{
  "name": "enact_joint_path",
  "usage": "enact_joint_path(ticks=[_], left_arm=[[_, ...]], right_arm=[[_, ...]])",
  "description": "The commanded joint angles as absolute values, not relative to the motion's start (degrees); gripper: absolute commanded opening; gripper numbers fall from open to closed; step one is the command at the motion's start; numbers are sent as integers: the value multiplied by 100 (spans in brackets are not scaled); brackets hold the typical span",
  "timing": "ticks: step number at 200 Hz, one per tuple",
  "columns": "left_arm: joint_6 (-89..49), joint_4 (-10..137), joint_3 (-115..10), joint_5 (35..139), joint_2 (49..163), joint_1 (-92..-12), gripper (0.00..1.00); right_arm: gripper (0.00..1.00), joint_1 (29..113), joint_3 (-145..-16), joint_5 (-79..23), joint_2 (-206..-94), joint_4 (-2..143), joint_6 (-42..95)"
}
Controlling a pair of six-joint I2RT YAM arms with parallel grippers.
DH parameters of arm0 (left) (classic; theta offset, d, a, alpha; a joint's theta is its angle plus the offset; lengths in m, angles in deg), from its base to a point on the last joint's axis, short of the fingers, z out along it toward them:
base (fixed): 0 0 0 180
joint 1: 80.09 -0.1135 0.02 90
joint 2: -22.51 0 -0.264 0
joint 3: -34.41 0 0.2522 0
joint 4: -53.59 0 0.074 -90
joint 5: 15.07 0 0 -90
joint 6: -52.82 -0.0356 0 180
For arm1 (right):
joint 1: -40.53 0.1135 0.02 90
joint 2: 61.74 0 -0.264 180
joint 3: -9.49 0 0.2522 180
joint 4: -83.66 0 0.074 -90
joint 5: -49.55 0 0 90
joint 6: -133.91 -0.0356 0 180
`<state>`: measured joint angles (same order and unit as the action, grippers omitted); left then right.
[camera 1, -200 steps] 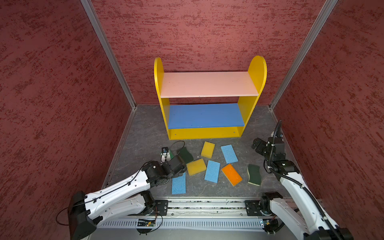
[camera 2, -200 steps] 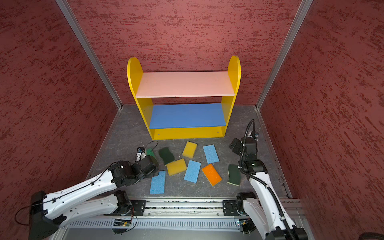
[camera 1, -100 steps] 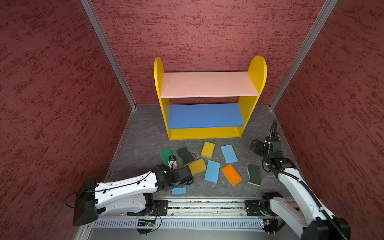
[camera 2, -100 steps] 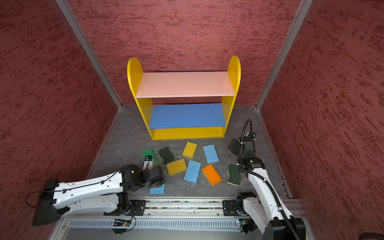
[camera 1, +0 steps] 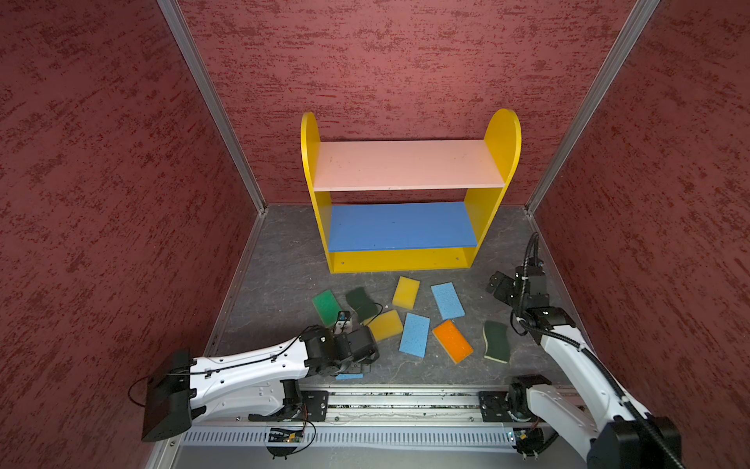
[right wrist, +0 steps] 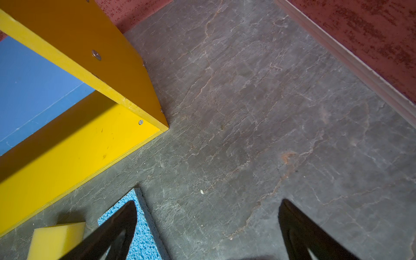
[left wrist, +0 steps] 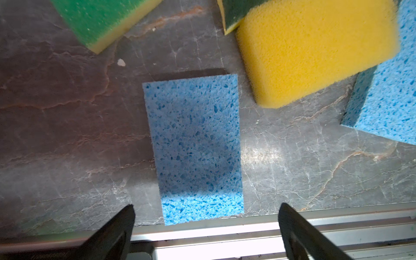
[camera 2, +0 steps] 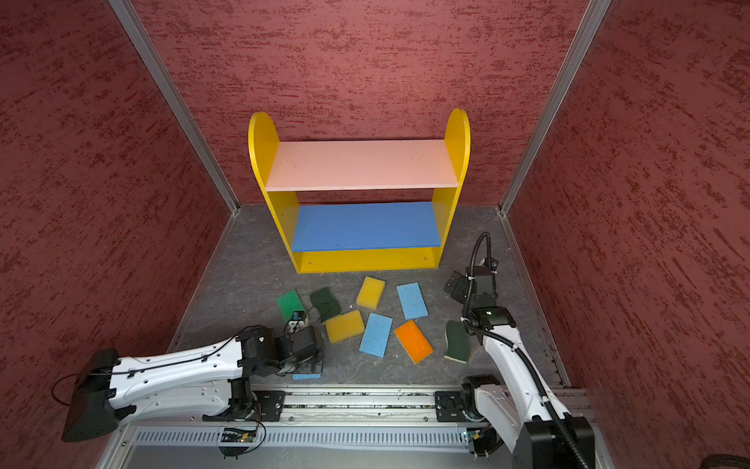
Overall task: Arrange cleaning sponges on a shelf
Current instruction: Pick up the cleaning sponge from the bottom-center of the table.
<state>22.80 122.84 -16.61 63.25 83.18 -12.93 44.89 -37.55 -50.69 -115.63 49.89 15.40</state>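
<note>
All nine sponges [camera 1: 414, 335] lie on the floor [camera 1: 284, 284] in front of the shelf [camera 1: 399, 260], and its boards are bare. The left gripper [left wrist: 207, 206] is wide open with nothing in it. It hangs over the near end of a blue sponge [left wrist: 195, 146], the one closest to the metal rail [left wrist: 225, 238]. The right gripper [right wrist: 208, 202] is open and empty too, over bare floor by the shelf's right corner. I think the left gripper means to pick up that blue sponge. A finger could bump the rail on the way down, because the sponge sits right at the floor's edge. If it pinches only the end, the soft sponge may bend and slip out. The yellow sponge [left wrist: 315, 51] is near and could get pushed.
</note>
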Motion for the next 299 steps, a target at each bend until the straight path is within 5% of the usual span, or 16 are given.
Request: enact_joint_path(ticks=[1, 251, 299], left_arm=[[2081, 12086, -1565, 6545, 8466, -1393, 99], [1661, 11556, -1465, 7177, 9791, -2208, 100], [1585, 11361, -1367, 7283, 9968, -2196, 90]], right_arm=[[99, 4519, -3792, -4962, -11500, 5138, 1583], [99, 4519, -3829, -4557, -11570, 5047, 1763], [99, 4518, -3776, -4532, -11579, 5060, 1789]])
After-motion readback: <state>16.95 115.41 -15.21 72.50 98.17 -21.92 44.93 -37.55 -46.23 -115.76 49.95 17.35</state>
